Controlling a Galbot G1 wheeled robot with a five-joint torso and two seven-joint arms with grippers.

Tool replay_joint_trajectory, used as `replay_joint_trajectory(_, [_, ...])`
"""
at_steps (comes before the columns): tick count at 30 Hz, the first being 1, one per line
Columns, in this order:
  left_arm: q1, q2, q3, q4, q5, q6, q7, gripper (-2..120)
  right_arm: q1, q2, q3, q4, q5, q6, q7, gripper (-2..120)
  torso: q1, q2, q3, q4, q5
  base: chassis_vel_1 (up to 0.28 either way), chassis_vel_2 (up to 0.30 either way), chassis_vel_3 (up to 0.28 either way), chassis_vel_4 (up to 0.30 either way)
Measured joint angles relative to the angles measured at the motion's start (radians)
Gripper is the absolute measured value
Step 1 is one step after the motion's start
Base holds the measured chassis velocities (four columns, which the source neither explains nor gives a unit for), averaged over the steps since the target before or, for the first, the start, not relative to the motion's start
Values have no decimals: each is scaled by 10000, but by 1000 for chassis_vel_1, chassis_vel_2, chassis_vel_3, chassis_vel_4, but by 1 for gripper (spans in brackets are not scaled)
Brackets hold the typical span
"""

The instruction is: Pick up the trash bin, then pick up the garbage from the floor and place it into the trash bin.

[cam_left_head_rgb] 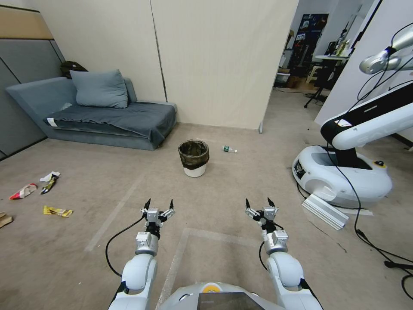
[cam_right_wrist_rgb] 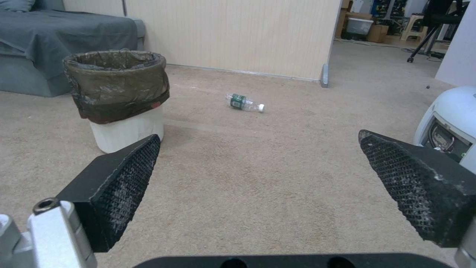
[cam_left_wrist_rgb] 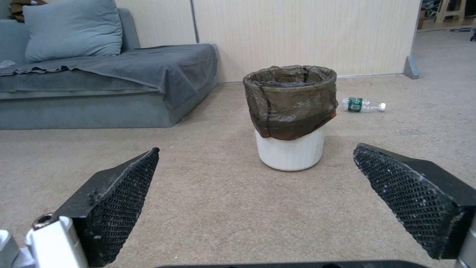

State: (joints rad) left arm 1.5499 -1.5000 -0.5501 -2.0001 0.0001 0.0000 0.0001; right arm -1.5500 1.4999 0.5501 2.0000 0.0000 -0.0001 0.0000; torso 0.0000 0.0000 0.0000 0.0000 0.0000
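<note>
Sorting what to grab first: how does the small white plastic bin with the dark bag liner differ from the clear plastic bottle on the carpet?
The white bag-lined bin stands upright; the clear green-labelled bottle lies on its side. The bin is far larger and opaque, open at the top; the bottle is see-through with a white cap. Both rest on the carpet, apart from each other, ahead of the open left gripper and right gripper.
</note>
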Motion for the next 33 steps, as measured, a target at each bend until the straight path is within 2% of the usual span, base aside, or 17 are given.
replay_joint_trajectory(8, [1,0,2,-2,0,3,-4,100,0,0,0,0,0,0,0,100,0,0,0,0,0,0,0,0,0])
replay_joint_trajectory(12, [115,-18,120,-481,18,440,-172,100,-38,11,4,60,-11,-17,0,100,0,0,0,0,0,0,0,0,0])
replay_joint_trajectory(15, [395,-92,386,-1566,98,1441,-576,100,-446,178,86,891,-195,-311,-81,100,0,1,0,0,-1,0,0,0,0])
replay_joint_trajectory(17, [425,-96,419,-1799,109,1579,-635,100,-558,219,101,1145,-229,-366,-100,100,0,0,-2,-5,0,0,0,0,0])
replay_joint_trajectory(18, [470,-99,459,-1928,126,1727,-693,100,-618,228,116,1237,-234,-407,-104,100,0,0,0,2,-4,0,0,0,0])
replay_joint_trajectory(20, [522,-110,516,-2106,151,1922,-762,100,-699,266,127,1391,-249,-464,-118,100,1,0,1,0,0,0,0,0,0])
replay_joint_trajectory(22, [717,-148,744,-2904,279,2723,-1074,100,-1009,403,195,2069,-330,-681,-198,100,0,0,0,1,0,0,0,0,0])
replay_joint_trajectory(24, [753,-154,785,-3026,299,2862,-1126,100,-1091,437,211,2217,-349,-735,-217,100,0,0,0,1,0,0,0,0,0])
replay_joint_trajectory(25, [909,-182,970,-3671,403,3507,-1378,100,-1378,565,273,2821,-424,-941,-287,100,0,1,-1,0,1,0,0,0,0])
replay_joint_trajectory(26, [1002,-199,1070,-4013,457,3851,-1513,100,-1558,641,311,3181,-468,-1062,-329,100,0,0,-1,0,0,0,0,0,0])
replay_joint_trajectory(28, [1045,-206,1119,-4183,486,4029,-1579,100,-1621,669,325,3308,-484,-1109,-344,100,0,0,-1,-1,-1,0,0,0,0])
replay_joint_trajectory(29, [1173,-205,1279,-4677,561,4528,-1936,100,-1912,796,382,3910,-559,-1309,-419,100,0,1,-1,1,2,0,0,0,0])
replay_joint_trajectory(33, [1237,-177,1355,-4854,591,4713,-2212,100,-2341,984,475,4782,-671,-1608,-534,100,0,1,-1,1,-3,0,0,0,0])
